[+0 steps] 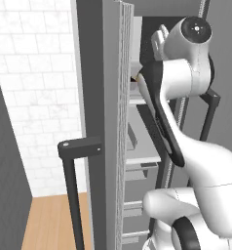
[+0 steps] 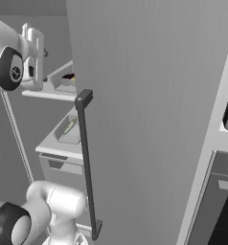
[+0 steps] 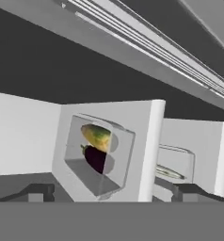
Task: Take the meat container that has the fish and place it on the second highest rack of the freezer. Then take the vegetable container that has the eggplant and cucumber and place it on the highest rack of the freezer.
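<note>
A: What takes up most of the scene?

B: The freezer [image 2: 149, 119], a tall grey cabinet. Its door stands swung open, and the long black bar handle [image 2: 86, 162] runs down the door's face in the right base view.

A: And the arm?

B: The white arm [image 1: 186, 127] rises in front of the open cabinet and reaches up toward the upper shelves, with the hand level with the highest rack [image 2: 44, 94].

A: What lies on that rack?

B: The vegetable container [image 3: 97, 160], a clear tray. In the hand view it appears rolled sideways, since that camera is turned with the hand. Inside it, the yellowish-green cucumber [image 3: 97, 136] and the dark purple eggplant [image 3: 96, 158] lie touching, side by side.

A: And the rack below?

B: On the second highest rack [image 2: 58, 146] sits the meat container [image 2: 68, 130], near the shelf's front edge. The small silvery-green fish [image 2: 69, 126] lies in it, much shorter than the tray. Grey drawers [image 2: 63, 167] are stacked just under that shelf.

A: How does the claw stand?

B: The claw [image 3: 111, 193] is spread wide, its two dark tips far apart at the bottom of the hand view, with nothing between them. It sits short of the vegetable container, not touching it.
</note>
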### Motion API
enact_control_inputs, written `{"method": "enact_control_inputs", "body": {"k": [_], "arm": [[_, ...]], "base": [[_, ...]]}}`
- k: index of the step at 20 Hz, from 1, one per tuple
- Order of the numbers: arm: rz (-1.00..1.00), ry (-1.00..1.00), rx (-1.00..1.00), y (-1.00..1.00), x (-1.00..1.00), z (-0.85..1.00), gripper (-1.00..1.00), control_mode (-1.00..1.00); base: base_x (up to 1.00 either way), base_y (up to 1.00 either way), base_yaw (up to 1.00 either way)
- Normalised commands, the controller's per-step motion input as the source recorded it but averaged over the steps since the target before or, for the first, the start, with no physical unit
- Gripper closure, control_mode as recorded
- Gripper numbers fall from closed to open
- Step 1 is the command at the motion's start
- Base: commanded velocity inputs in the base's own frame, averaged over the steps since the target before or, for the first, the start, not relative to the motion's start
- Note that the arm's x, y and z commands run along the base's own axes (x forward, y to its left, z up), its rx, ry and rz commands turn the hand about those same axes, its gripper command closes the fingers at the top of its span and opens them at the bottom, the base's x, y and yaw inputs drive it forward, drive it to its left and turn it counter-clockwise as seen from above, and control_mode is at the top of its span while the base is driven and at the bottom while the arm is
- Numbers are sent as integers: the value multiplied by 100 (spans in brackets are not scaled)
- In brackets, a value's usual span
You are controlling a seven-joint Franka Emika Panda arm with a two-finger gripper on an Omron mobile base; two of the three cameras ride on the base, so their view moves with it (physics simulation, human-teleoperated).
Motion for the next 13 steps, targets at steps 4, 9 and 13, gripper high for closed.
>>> {"method": "enact_control_inputs", "body": {"k": [4,9,13], "arm": [[6,5,0,0,-100,62,-100,-100],[2,15,0,0,-100,-4,-100,-100],[0,27,-1,0,-79,-67,-100,-100]], "base": [[0,0,0],[0,0,0],[0,0,0]]}}
